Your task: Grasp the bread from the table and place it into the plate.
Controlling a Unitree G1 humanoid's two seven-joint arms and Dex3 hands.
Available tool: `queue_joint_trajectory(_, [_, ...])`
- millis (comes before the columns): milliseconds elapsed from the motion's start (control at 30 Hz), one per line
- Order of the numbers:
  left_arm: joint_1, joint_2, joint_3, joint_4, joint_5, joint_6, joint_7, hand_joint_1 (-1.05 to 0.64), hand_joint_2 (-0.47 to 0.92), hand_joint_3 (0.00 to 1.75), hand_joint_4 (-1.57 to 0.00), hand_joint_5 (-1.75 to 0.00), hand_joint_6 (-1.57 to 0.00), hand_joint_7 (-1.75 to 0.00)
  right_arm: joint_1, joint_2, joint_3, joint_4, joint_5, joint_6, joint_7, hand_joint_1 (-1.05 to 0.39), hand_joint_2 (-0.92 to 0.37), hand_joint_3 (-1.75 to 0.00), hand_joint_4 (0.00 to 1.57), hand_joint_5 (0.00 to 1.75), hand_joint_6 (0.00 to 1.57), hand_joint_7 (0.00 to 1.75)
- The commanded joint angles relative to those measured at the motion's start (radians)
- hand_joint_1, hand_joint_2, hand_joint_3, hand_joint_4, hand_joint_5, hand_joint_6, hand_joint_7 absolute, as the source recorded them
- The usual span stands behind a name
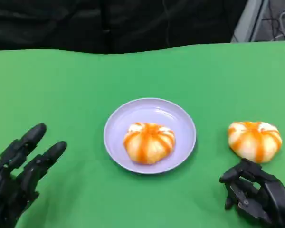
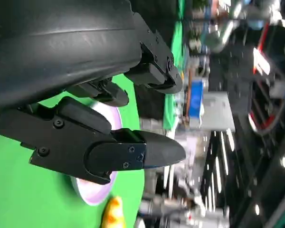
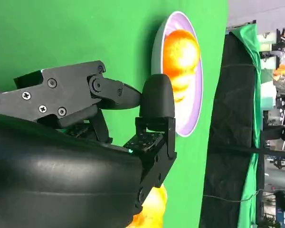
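One bread roll (image 1: pixel 149 142) already sits in the lavender plate (image 1: pixel 180 114); a second roll (image 1: pixel 254 139) lies on the green table (image 1: pixel 61 85), well right of it. The right hand (image 1: pixel 256 194), curled and empty, waits just beside it; the left hand (image 1: pixel 19 175) is spread above the table, holding nothing.

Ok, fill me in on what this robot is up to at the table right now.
The robot is moving bread onto a lilac plate on a green table. One bread already lies in the plate. A second bread sits on the table to the plate's right, just beyond the right hand, which holds nothing, its fingers partly curled. The left hand is off to the left, fingers apart, holding nothing.
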Motion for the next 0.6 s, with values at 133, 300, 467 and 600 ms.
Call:
queue_joint_trajectory(133, [-0.033, 0.008, 0.033, 0.049, -0.009, 0.03, -0.034, -0.5, 0.92, 0.28, -0.67, -0.01, -0.53, 0.0, 0.006, -0.014, -0.014, 0.004, 0.02, 0.008, 0.015, -0.29, -0.92, -0.51, 0.71, 1.75, 0.66, 1.4])
queue_joint_trajectory(300, [-0.042, 0.004, 0.048, 0.065, 0.013, 0.039, 0.003, -0.29, 0.92, 0.31, -0.71, -0.02, -0.56, -0.02, 0.007, -0.015, -0.014, 0.001, 0.017, 0.01, 0.013, -0.29, -0.92, -0.51, 0.72, 1.75, 0.66, 1.39])
queue_joint_trajectory(467, [-0.061, 0.008, 0.052, 0.102, 0.041, 0.033, 0.023, 0.19, 0.83, 0.68, -0.76, -0.01, -0.64, -0.01, 0.003, -0.013, -0.016, 0.008, 0.019, 0.008, 0.015, -0.29, -0.92, -0.51, 0.71, 1.75, 0.66, 1.4])
queue_joint_trajectory(600, [-0.068, 0.006, 0.052, 0.114, 0.054, 0.028, 0.029, 0.21, 0.77, 0.83, -0.78, -0.01, -0.67, -0.01, 0.004, -0.012, -0.015, 0.005, 0.019, 0.009, 0.014, -0.28, -0.92, -0.51, 0.71, 1.75, 0.66, 1.4])
